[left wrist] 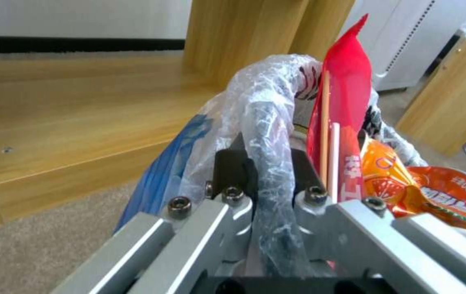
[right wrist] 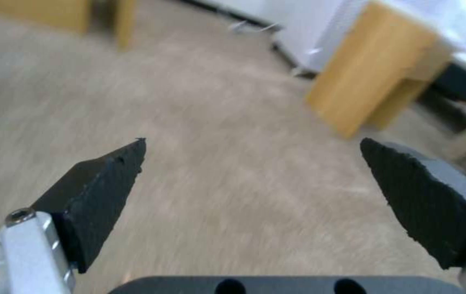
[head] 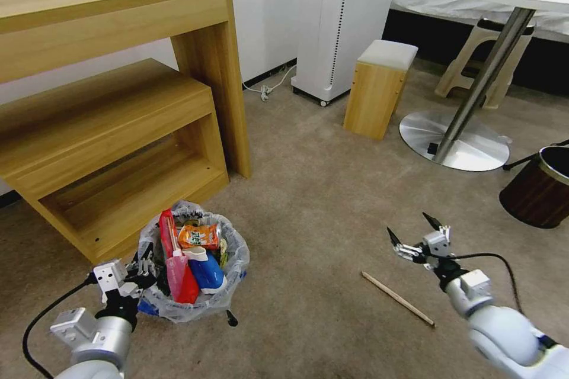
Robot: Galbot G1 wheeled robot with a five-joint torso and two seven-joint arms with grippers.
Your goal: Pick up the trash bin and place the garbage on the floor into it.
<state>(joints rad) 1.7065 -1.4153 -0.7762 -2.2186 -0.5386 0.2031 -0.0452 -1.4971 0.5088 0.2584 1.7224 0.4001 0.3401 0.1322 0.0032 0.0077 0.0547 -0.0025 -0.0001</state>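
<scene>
- On my left, the left gripper (head: pixel 144 265) is clamped on the near rim of the trash bin (head: pixel 195 302). From the left wrist camera, its fingers (left wrist: pixel 233 173) pinch the rim and the bunched bag liner (left wrist: pixel 268 122) between them.
- The bin sits near the low wooden shelf (head: pixel 118 148), stuffed with a red packet (head: pixel 167 231), an orange wrapper (head: pixel 198 237) and a blue-white carton (head: pixel 207 269). I cannot tell whether it rests on the carpet (head: pixel 308 189) or hangs just off it.
- My read: collection is nearly finished. 1 piece remains out, the wooden stick (head: pixel 397 298), lying flat on the carpet well to the right of the bin.
- On my right, the right gripper (head: pixel 415 232) hovers above the carpet just beyond the stick's far end, jaws spread wide and holding nothing.
- Next, I judge, that gripper must drop low and straddle the thin stick across its width; it lies flat, so a shallow pinch could slip off.
- The left arm is bent low, the right reaches forward, wrist angled down.
</scene>
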